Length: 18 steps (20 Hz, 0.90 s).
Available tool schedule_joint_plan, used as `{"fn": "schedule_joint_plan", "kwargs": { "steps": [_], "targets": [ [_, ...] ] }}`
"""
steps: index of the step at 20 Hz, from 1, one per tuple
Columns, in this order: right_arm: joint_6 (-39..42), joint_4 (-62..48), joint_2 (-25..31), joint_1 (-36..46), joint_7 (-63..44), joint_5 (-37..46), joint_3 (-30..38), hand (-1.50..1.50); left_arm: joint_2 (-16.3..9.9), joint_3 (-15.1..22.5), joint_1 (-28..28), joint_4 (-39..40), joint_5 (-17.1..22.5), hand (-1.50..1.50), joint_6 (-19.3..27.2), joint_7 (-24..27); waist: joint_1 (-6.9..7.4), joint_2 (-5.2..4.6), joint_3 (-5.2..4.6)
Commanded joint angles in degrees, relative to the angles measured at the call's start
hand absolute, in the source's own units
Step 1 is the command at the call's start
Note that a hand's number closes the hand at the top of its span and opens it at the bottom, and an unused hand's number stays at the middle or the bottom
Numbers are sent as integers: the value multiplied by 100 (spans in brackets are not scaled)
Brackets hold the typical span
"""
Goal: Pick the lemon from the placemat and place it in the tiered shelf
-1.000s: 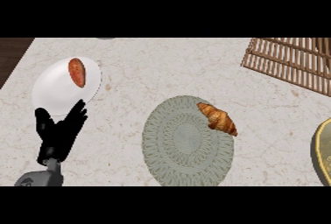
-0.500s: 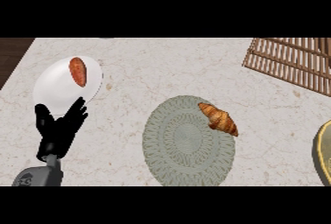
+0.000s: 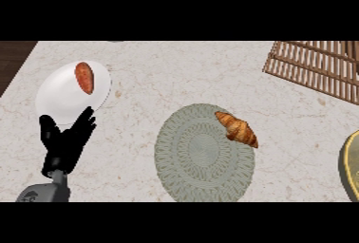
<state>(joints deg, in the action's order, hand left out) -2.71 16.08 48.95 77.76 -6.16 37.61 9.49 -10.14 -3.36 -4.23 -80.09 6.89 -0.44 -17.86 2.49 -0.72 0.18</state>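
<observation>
A croissant [image 3: 237, 129], not a lemon, lay on the round grey-green placemat [image 3: 200, 163], at its upper right edge with its lower tip reaching just past the rim. Its long axis ran diagonally, from upper left near the mat's top down to lower right, the narrow ends pointing those 2 ways.

The slatted wooden shelf [image 3: 319, 66] sat at the view's upper right corner, well apart from the mat. At the upper left stood a white plate [image 3: 67, 97] bearing a reddish-brown oblong food [image 3: 84, 77], its length running nearly up and down. A yellow-rimmed dish [image 3: 348, 163] showed only in part at the right edge.

The left hand [image 3: 64, 144] showed at the lower left, fingers straight and spread upward, holding nothing, its fingertips overlapping the plate's lower rim. The right hand was out of sight.

Compared with 0.5 s before, nothing had shifted noticeably: the left hand stood in the same place with the same spread, and the croissant, plate and mat lay as they had.

The surface was a pale, marbled beige counter [image 3: 175, 76], with a strip of dark wood [image 3: 13, 54] at the top left corner beyond its edge.
</observation>
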Motion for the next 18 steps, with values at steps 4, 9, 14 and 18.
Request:
{"fn": "schedule_joint_plan", "kwargs": {
  "steps": [4, 9, 14, 18],
  "targets": [
    [-515, -102, -2, 136, -273, -562, 704, -150, -32, -40, 134, 38, 14, 0, -41, -86, -52, 5, -14],
    [-605, -133, 21, 247, -106, -1214, 1374, -150, 86, -44, -1, 398, -27, 0, -21, 129, -72, -19, -14],
    [-720, -133, 96, 226, -67, -1719, 1897, -150, -82, -151, 264, 187, 46, 0, -200, 253, -55, 8, -12],
    [-1201, 4, 474, 408, -226, -1718, 1996, -150, 110, -43, 0, 512, -119, 0, -22, 286, -101, -11, -19]
  ]
}}
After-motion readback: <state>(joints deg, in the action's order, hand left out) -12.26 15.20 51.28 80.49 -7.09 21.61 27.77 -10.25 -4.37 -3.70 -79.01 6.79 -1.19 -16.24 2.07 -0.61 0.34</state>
